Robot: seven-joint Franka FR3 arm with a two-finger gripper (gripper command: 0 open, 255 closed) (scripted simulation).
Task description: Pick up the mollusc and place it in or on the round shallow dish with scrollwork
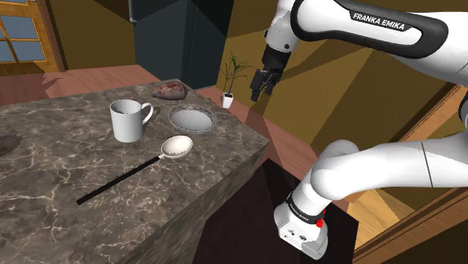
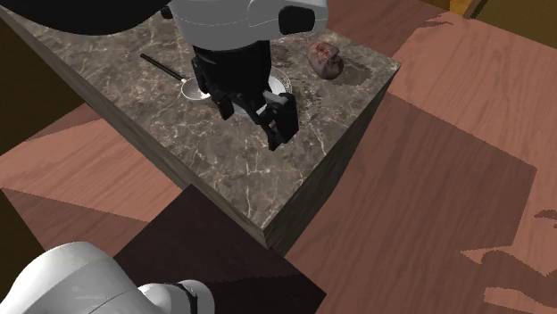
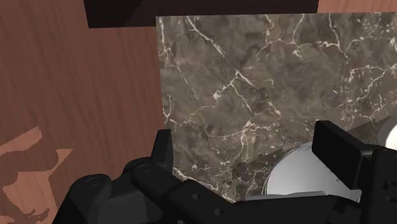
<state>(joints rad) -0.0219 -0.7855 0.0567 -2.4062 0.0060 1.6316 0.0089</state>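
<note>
The gripper (image 1: 260,94), fingers apart, is hung near the dish (image 1: 192,118); the mollusc (image 1: 171,91), just beyond the dish, should be straddled squarely.

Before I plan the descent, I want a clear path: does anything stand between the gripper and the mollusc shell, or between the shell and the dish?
Nothing visible does. The open gripper hangs above the table; the brown shell lies uncovered, bare marble between it and the dish. The mug and spoon stand aside.
</note>
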